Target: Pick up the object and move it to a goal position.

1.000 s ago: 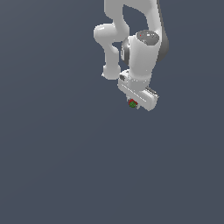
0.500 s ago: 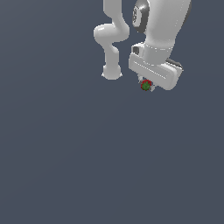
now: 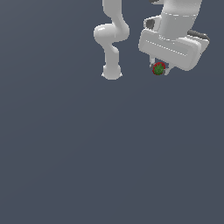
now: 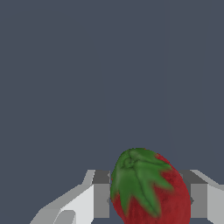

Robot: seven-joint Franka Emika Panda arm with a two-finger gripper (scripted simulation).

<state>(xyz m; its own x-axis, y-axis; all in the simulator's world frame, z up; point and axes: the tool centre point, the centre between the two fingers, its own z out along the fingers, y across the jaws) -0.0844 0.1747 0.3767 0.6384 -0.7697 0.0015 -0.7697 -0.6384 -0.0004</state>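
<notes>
one strawberry (image 4: 151, 188) sits clamped in the hand (image 3: 159, 69).

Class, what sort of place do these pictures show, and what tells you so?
Probably a simulated test scene: a flat, featureless grey ground, a smooth white robot arm, and its white gripper holding a small red strawberry with green leaves.

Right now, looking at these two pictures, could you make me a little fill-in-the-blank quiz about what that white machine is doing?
1. The gripper is shut on a small red ____.
2. The leafy patch on the strawberry is coloured ____.
3. In the wrist view, one gripper finger shows on each ____ of the fruit.

Missing words: strawberry; green; side
</notes>
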